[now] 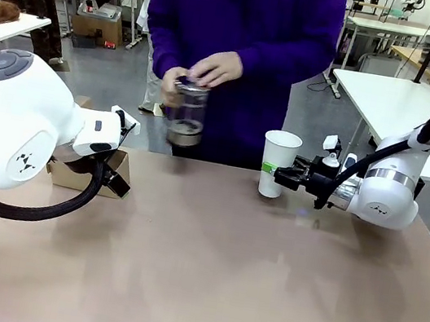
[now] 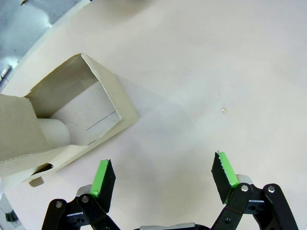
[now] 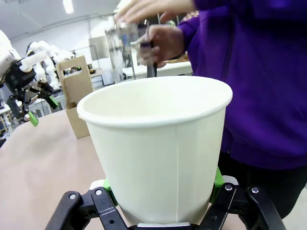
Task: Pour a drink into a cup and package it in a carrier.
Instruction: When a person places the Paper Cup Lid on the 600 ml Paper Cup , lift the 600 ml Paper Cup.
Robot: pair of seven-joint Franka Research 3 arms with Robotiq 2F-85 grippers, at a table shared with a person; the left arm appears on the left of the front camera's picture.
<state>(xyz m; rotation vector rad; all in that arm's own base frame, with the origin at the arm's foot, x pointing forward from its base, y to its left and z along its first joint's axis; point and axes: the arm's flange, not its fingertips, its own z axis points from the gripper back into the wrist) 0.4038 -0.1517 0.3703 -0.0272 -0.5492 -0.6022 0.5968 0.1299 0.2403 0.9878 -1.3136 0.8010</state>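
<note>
The tall white paper cup (image 1: 279, 162) stands on the table at the right, with my right gripper (image 1: 273, 171) shut on its lower part; in the right wrist view the cup (image 3: 158, 143) sits between the green pads. Behind the table a person holds a clear glass pot (image 1: 187, 112) in both hands, a little dark drink (image 1: 185, 132) at its bottom. The brown cardboard carrier (image 2: 81, 112) sits at the table's left, partly hidden by my left arm in the front view. Just beside it, above bare table, my left gripper (image 2: 163, 165) stands open.
The tan table (image 1: 204, 275) stretches wide between the two arms. The person's purple sleeve (image 3: 259, 81) is close behind the cup. White work tables (image 1: 391, 95) stand in the room behind.
</note>
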